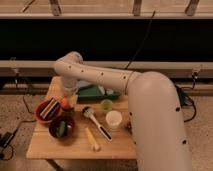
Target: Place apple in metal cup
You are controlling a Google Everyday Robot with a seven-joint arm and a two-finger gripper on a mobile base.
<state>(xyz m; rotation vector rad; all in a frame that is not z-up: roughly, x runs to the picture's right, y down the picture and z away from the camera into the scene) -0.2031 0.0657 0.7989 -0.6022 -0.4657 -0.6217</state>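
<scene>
One arm (115, 80) is reaching in from the right foreground, bending at a white elbow over the back left of the wooden table (45, 145). Its gripper (68, 98) is hanging below that elbow, pointing down over the table's left side, just right of the red bowl (48, 110). Whether the gripper is spread or pressed together, cannot tell; it is blending into the arm's pale housing.

Apple (65, 103), orange-red, is showing right at the gripper's lower end, just beside the red bowl's right rim and above the dark bowl (61, 127). Whether it is being pinched or just sitting under the gripper, cannot tell.

Red bowl is holding something flat and striped. Dark bowl is sitting in front of it with a green item inside. Metal cup cannot be made out with certainty. Light green cup (106, 104) is standing near table centre, white cup (113, 119) just in front of it to the right. A brush-like utensil (96, 122) with a pale head and dark handle is lying diagonally left of the white cup. A yellow item (92, 139) is lying near the front edge. A dark green object (95, 93) is lying at the back under the arm.

No readable writing, labels or brands anywhere.
</scene>
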